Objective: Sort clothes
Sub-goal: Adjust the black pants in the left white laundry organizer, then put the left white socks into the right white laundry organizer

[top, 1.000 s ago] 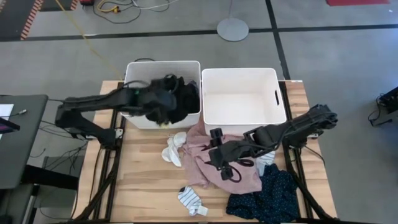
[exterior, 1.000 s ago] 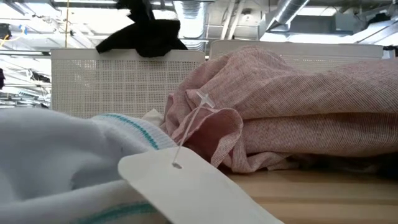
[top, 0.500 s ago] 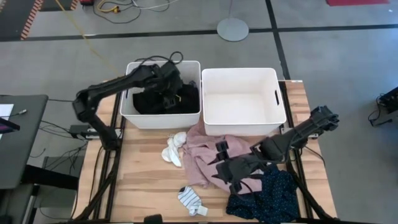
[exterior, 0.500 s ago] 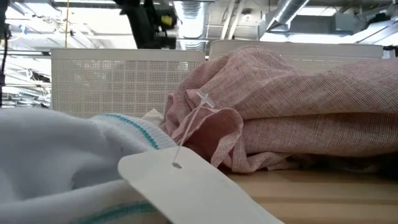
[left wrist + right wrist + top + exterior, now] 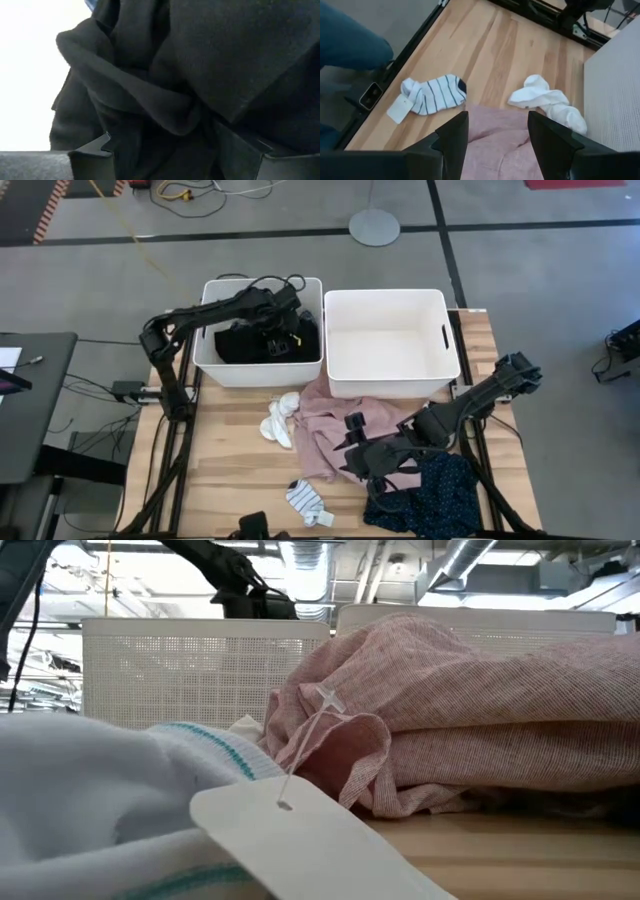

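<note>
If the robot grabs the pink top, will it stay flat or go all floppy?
Probably floppy. The pink top lies crumpled in soft folds on the table, so it would likely sag and dangle from one pinch. It looks thin and light. The right end effector hangs open above it, and part lies by the navy dotted piece, which might drag along.

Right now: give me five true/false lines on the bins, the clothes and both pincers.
1. The right bin holds the pink top. False: it looks empty; the pink top lies on the table.
2. The left pincer is inside the left bin, over the black top. True.
3. The right pincer is open above the pink top. True.
4. The striped sock is in a bin. False: it lies on the table.
5. The navy dotted piece lies on the table. True.
</note>
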